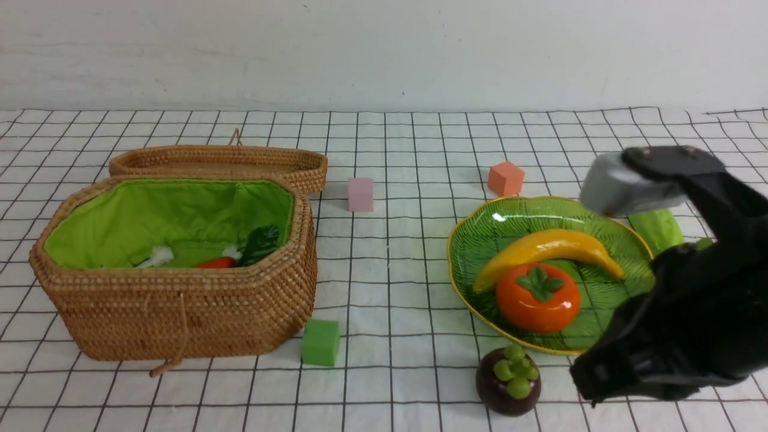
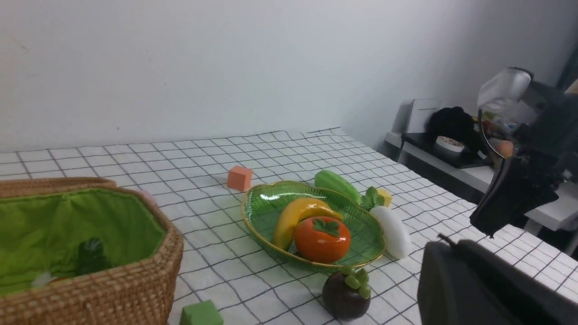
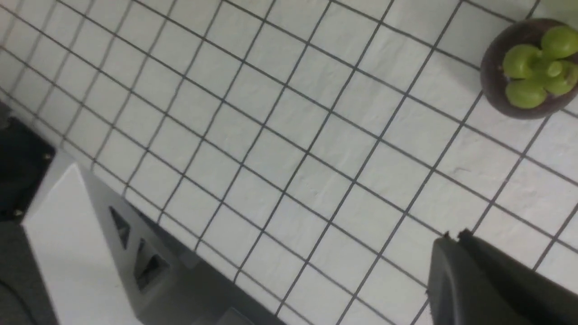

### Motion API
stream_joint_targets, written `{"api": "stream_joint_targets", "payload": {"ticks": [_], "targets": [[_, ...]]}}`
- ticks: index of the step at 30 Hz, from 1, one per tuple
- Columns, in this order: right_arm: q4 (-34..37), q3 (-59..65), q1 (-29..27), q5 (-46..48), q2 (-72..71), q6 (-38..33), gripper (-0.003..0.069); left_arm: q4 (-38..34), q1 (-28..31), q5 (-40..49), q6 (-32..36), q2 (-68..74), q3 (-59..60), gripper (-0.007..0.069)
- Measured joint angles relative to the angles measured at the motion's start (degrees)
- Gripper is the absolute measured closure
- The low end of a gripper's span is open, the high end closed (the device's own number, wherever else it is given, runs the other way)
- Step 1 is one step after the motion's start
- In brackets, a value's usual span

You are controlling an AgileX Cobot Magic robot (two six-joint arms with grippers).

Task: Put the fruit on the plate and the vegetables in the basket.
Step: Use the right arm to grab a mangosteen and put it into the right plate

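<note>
A white cloth (image 1: pixel 396 270) ruled in black squares runs back to a bare white wall. The plate (image 1: pixel 510 222) holds the banana (image 1: pixel 552 249) and persimmon (image 1: pixel 537 300). The mangosteen (image 1: pixel 507 384) sits on the cloth at the plate's 6 o'clock, with the right gripper (image 3: pixel 451 237) near it at 3 o'clock, fingers together and empty. The left gripper (image 2: pixel 447 241) is likewise closed on nothing. The carrot (image 1: pixel 216 263) lies in the basket (image 1: pixel 180 312). The gourd (image 1: pixel 657 228) lies at the plate's 2 o'clock, the radish (image 2: pixel 393 230) just beside the rim. The mangosteen looks next: the jaws should part wide, straddle its glossy belly under the knobs, then clear the wavy rim. No writing shows.
</note>
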Motion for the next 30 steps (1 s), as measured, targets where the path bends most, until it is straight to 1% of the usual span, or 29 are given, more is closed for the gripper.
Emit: {"api": "stream_joint_targets", "payload": {"ticks": [1, 3, 5, 6, 7, 8, 9, 10, 11, 12, 13, 15, 16, 17, 18, 20, 21, 24, 30], "targets": [[-3.4, 0.0, 2.7, -1.7, 1.0, 3.5, 0.0652, 1.0, 0.0, 1.5, -1.3, -0.1, 0.1, 0.0638], [-7.3, 0.0, 5.0, -3.5, 2.6, 8.5, 0.065, 1.5, 0.0, 3.5, -1.9, 0.3, 0.3, 0.0638], [-9.3, 0.0, 5.6, -4.1, 4.1, 11.5, 0.0643, 1.5, 0.0, 3.9, -1.7, 1.1, 0.3, 0.0638], [-11.9, 0.0, 5.3, -4.5, 6.5, 14.6, 0.0627, 0.7, 0.0, 4.0, 0.2, 3.3, 0.3, 0.0638], [-12.9, 0.0, 5.1, -4.7, 7.7, 15.8, 0.0617, 0.1, 0.0, 3.9, 1.5, 4.6, 0.3, 0.0638], [-13.9, 0.0, 4.6, -4.8, 9.3, 16.9, 0.0591, -1.4, 0.0, 3.6, 4.2, 6.8, 0.3, 0.0638], [-14.0, 0.0, 4.3, -4.8, 9.6, 17.2, 0.0586, -1.7, 0.0, 3.5, 4.2, 6.8, 0.3, 0.0638], [-14.5, 0.0, 3.2, -5.4, 12.3, 18.5, 0.0532, -4.8, 0.0, 2.5, 8.9, 10.4, 0.3, 0.0638], [-14.7, 0.0, 3.1, -5.5, 12.9, 18.7, 0.0524, -5.6, 0.0, 2.2, 9.4, 10.8, 0.3, 0.0638], [-14.8, 0.0, 2.5, -6.0, 14.5, 19.3, 0.0477, -7.6, 0.0, 1.4, 12.1, 12.6, 0.3, 0.0638], [-14.8, 0.0, 1.9, -6.8, 16.4, 20.0, 0.04, -11.3, 0.0, 0.0, 15.9, 14.7, 0.4, 0.0638], [-14.5, 0.0, 1.5, -8.3, 18.4, 20.8, 0.0276, -16.5, 0.0, -2.0, 20.8, 16.4, 0.4, 0.0638], [-14.3, 0.0, 1.4, -8.8, 18.8, 20.8, 0.025, -17.5, 0.0, -2.2, 22.4, 16.8, 0.4, 0.0638], [-13.8, 0.0, 1.4, -10.5, 20.3, 21.8, 0.0151, -20.9, 0.0, -3.0, 26.3, 17.2, 0.4, 0.0638], [-13.8, 0.0, 1.4, -10.9, 20.4, 21.9, 0.0128, -21.6, 0.0, -3.2, 26.7, 17.2, 0.4, 0.0638], [-13.5, 0.0, 1.4, -12.7, 22.3, 23.3, 0.0026, -24.7, 0.0, -3.2, 30.9, 17.3, 0.4, 0.0638], [-13.5, 0.0, 1.4, -13.5, 23.4, 24.1, -0.0006, -25.9, 0.0, -3.0, 32.0, 17.3, 0.4, 0.0638], [-13.5, 0.0, 1.4, -15.7, 25.8, 25.2, -0.0019, -26.8, 0.0, -1.9, 32.9, 17.3, 0.4, 0.0638], [-15.9, 0.0, 1.4, -18.9, 30.7, 28.7, 0.001, -27.0, 0.0, -0.6, 33.2, 17.3, 0.4, 0.0638]]}}
